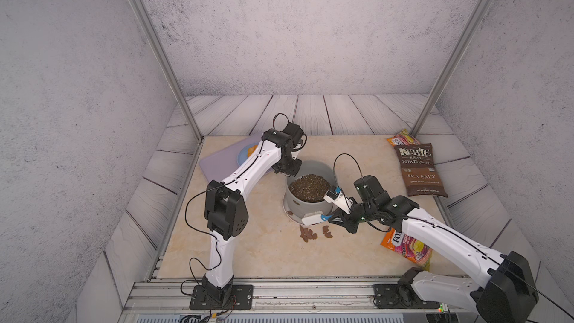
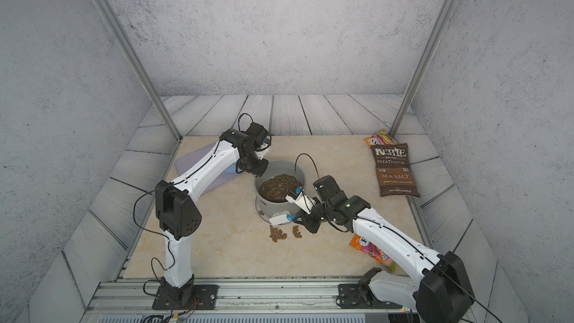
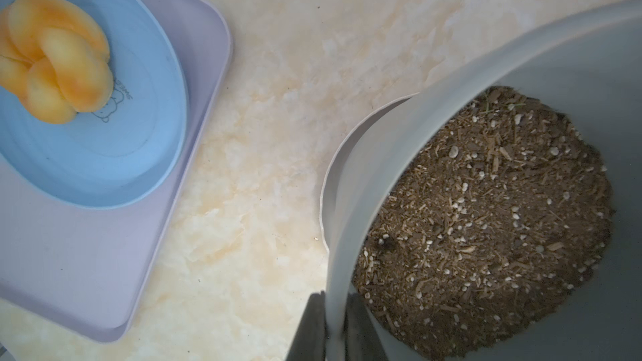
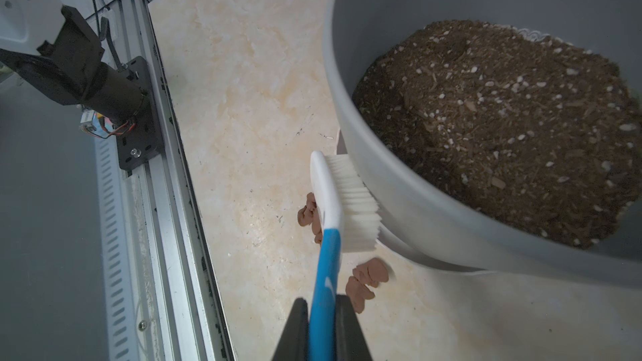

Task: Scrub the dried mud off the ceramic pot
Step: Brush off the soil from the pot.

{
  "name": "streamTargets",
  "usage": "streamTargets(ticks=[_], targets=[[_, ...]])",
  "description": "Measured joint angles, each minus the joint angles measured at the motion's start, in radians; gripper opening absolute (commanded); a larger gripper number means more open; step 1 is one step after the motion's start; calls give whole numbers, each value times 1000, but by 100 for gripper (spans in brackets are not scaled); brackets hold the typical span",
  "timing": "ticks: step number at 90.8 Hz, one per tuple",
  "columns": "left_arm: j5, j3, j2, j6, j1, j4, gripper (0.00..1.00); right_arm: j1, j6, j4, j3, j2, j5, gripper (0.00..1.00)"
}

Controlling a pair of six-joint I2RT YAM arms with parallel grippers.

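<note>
Right tool (image 4: 322, 303) cropped, plate (image 1: 241, 158) mostly arm-hidden

- Wide grey cylindrical ceramic pot (image 2: 275, 206) with a pale base holds dark speckled soil (image 2: 278, 187).
- Left gripper (image 2: 252, 171) sits at the pot's left rim.
- Right gripper (image 2: 298, 219) clamps the blue handle of a white scrub brush (image 2: 279, 219), whose head is against the pot's near base.
- Matte brown dried mud (image 2: 278, 234) clumps lie just in front of the pot.
- Brown Kettle chip bag (image 2: 395, 170) lies well apart from the pot.
</note>
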State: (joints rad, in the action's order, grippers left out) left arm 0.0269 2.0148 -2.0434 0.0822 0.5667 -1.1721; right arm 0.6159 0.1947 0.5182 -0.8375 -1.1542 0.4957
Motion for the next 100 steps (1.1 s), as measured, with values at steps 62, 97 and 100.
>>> streamTargets(ticks=[62,97,100], targets=[[24,43,-26,-123,-10,-11,0,154,-92,63,34,148,-29,0],[95,161,-103,-415,-43,-51,0,130,-50,80,-86,101,42,0],[100,167,-108,-433,-46,-51,0,122,-48,85,-89,99,54,0]])
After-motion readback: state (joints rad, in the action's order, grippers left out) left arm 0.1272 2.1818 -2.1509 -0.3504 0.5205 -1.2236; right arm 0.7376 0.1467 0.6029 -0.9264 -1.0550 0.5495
